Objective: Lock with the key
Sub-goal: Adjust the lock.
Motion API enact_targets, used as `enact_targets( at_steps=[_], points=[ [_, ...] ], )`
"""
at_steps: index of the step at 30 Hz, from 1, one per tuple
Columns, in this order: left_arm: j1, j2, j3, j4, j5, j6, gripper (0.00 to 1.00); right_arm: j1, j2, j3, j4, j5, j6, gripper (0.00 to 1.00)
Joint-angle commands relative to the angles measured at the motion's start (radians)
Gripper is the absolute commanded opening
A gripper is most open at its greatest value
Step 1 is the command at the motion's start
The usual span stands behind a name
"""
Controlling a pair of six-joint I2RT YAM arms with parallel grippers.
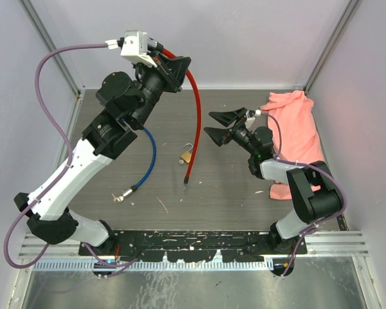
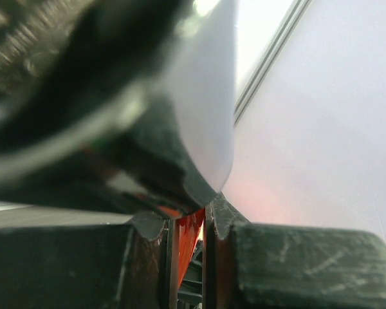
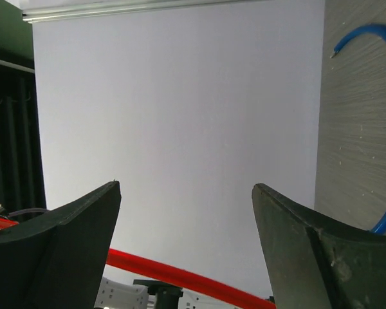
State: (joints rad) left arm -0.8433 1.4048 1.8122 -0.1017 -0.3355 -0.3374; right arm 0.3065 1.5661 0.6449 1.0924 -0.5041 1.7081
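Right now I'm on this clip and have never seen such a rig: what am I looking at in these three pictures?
Two robot arms are bolted at the near edge of a grey table. The big picture looks down from above and behind them; the other two come from a camera on each wrist. On the table lie a small padlock, a blue cable and a pink cloth. The left gripper, raised high, is shut on a red cable whose other end reaches down to the table near the padlock. The right gripper is open and holds nothing. I cannot make out a key.
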Motion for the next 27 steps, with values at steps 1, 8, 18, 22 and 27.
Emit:
enact_targets(
  at_steps=[1,8,18,22,27],
  points=[
    [-0.005,0.011,0.072,0.079,0.027,-0.014,0.00,0.003,-0.069,0.028,0.104,-0.049,0.064,0.88],
    [0.001,0.013,0.117,-0.125,0.216,0.066,0.00,-0.135,-0.231,0.240,-0.243,-0.373,-0.840,0.90],
    [0.238,0.081,0.251,-0.437,1.116,0.155,0.00,-0.185,-0.434,0.313,-0.505,-0.806,-1.407,0.93],
    [0.279,0.192,0.383,-0.559,1.444,0.178,0.00,-0.174,-0.404,0.433,-0.599,-0.885,-1.380,0.93],
    [0.279,0.245,0.390,-0.404,1.607,0.097,0.00,-0.061,-0.373,0.479,-0.521,-0.856,-1.267,0.94]
  ],
)
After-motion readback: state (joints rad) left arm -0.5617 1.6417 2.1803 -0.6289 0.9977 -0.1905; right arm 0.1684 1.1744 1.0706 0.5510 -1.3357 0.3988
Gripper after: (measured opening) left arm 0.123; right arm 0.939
